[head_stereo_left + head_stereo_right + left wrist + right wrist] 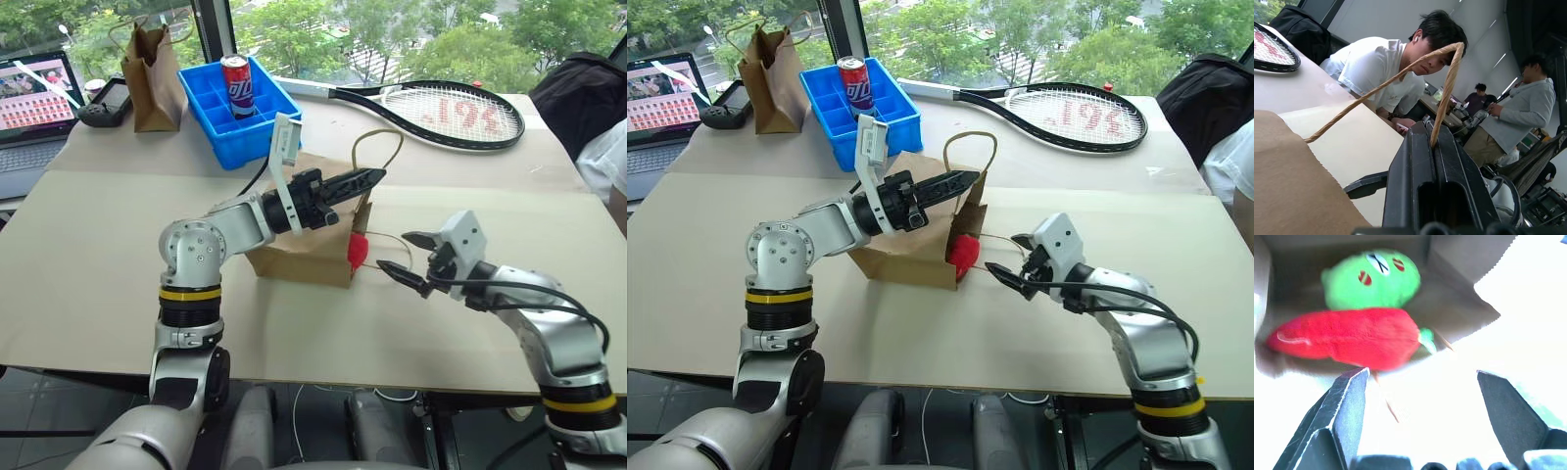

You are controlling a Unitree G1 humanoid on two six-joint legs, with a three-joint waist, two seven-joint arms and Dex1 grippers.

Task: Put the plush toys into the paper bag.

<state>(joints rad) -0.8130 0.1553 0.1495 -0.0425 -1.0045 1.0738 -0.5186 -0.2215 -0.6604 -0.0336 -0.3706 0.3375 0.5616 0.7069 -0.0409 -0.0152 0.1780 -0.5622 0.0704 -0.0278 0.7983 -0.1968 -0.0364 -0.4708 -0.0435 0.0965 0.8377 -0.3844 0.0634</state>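
The paper bag [294, 259] lies on its side at mid-table, its mouth turned to the right. My left gripper [380, 175] is shut on one cord handle [1447, 83] and holds it up above the bag. The red pepper plush toy [358, 252] lies in the bag's mouth, with its end poking out. Deeper inside sits the lime-green plush toy [1374, 281], right behind the red one [1352, 335]. My right gripper [397, 252] hovers just right of the mouth, open, with the other cord handle between its fingers [1347, 401].
A blue compartment tray [211, 108] holding a soda can [238, 83] stands behind the bag. A darker, narrower paper bag [152, 83], a black device [106, 103] and a laptop [29, 108] are at far left. A tennis racket [441, 113] lies at back right. People sit beyond the table [1376, 68].
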